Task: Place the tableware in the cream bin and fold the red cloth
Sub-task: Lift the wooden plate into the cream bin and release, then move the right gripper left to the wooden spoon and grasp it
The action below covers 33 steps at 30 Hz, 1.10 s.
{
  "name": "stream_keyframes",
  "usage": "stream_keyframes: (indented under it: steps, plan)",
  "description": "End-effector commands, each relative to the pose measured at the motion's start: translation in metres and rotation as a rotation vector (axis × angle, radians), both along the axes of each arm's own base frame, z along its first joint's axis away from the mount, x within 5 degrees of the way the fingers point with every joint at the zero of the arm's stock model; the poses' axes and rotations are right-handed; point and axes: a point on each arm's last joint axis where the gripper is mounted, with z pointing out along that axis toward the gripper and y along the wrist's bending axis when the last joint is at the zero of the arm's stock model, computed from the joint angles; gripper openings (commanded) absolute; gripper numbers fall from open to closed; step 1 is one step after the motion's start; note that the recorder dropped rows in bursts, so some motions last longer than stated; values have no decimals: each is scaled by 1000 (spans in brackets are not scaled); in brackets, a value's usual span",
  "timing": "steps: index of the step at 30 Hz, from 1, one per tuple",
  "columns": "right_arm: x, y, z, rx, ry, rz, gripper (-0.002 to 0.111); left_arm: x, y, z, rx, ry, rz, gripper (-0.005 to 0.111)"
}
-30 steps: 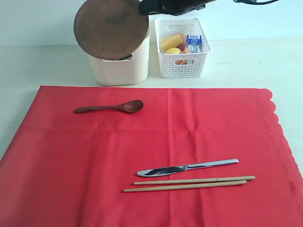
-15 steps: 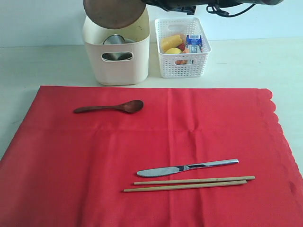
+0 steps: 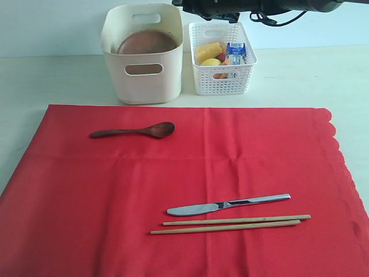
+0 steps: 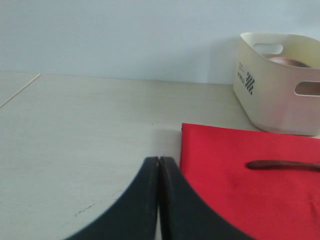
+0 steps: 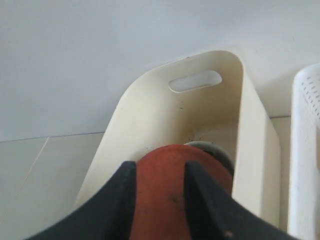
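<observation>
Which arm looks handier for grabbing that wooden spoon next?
Probably the left. Its gripper, shut, hangs by the red cloth's corner, with the wooden spoon close by. The right gripper is open, up above the cream bin, over the brown plate.

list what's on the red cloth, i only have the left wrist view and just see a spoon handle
Observer: Besides the spoon, a knife and a pair of chopsticks lie side by side on the red cloth, on the half away from the cream bin.
Operator: and the other arm, holding anything
Observer: No. The right gripper hangs over the bin with its jaws apart, and the plate lies inside below them.
Operator: anything else in there
Observer: A grey-green bowl rim shows just past the plate's edge.
</observation>
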Motion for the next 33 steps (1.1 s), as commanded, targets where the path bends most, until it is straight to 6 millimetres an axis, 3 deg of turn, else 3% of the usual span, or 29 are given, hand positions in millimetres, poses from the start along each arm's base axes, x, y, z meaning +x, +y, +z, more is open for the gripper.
stream_keyframes:
  steps: [1, 7, 13, 17, 22, 28, 33]
  plan:
    - [-1, 0, 10, 17, -14, 20, 52, 0, 0, 0, -6, -6, -6, 2]
    - [-14, -11, 32, -91, -57, 203, 58, 0, 0, 0, -6, -6, -6, 2]
    - [-22, -50, 41, -285, 17, 260, 56, 0, 0, 0, -6, -6, -6, 2]
    - [-32, -69, 49, -385, 89, 304, 45, 0, 0, 0, -6, -6, -6, 2]
    - [-54, -79, 65, -545, 134, 398, 25, 0, 0, 0, -6, -6, -6, 2]
    - [-75, -72, 85, -571, 122, 502, 12, 0, 0, 0, -6, -6, -6, 2]
    - [-85, -41, 80, -591, 91, 594, 12, 0, 0, 0, -6, -6, -6, 2]
